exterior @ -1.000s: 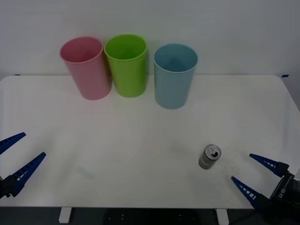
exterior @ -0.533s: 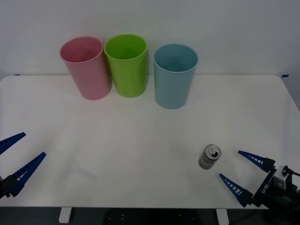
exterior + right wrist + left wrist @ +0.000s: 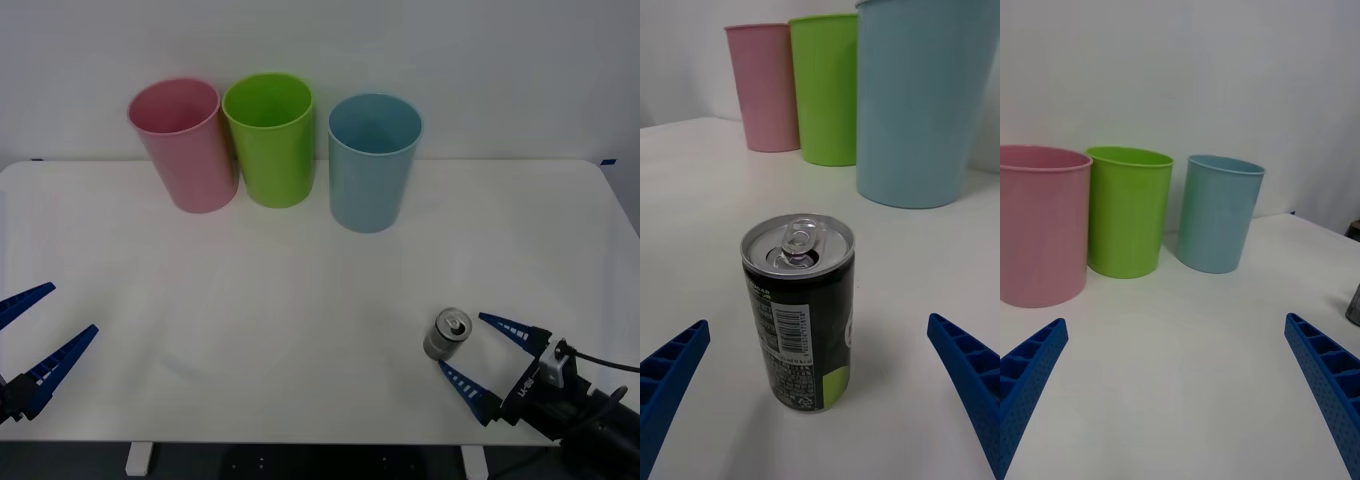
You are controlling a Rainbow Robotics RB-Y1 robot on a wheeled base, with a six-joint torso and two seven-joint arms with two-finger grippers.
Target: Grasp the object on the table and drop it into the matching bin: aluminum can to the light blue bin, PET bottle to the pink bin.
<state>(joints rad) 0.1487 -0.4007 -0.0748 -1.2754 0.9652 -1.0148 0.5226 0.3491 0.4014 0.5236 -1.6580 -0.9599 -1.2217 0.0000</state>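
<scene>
A small aluminum can [image 3: 447,334] stands upright at about five o'clock on the white table [image 3: 300,260]. The right gripper [image 3: 484,352] sits just beside it, fingers spread wide to straddle it. The light blue bin [image 3: 373,160] waits at twelve o'clock. The left gripper [image 3: 30,332] idles spread at eight o'clock.

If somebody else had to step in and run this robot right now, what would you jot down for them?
Right gripper: open, at the near right of the table, fingertips just short of the aluminum can, not touching it.
Left gripper: open, idle at the near left edge.
Can: upright, not yet grasped.
Light blue bin, its target, stands at the back, right of the lime green bin and pink bin.
Done: nothing binned.
Left: close on the can, lift, drop in light blue bin.
</scene>
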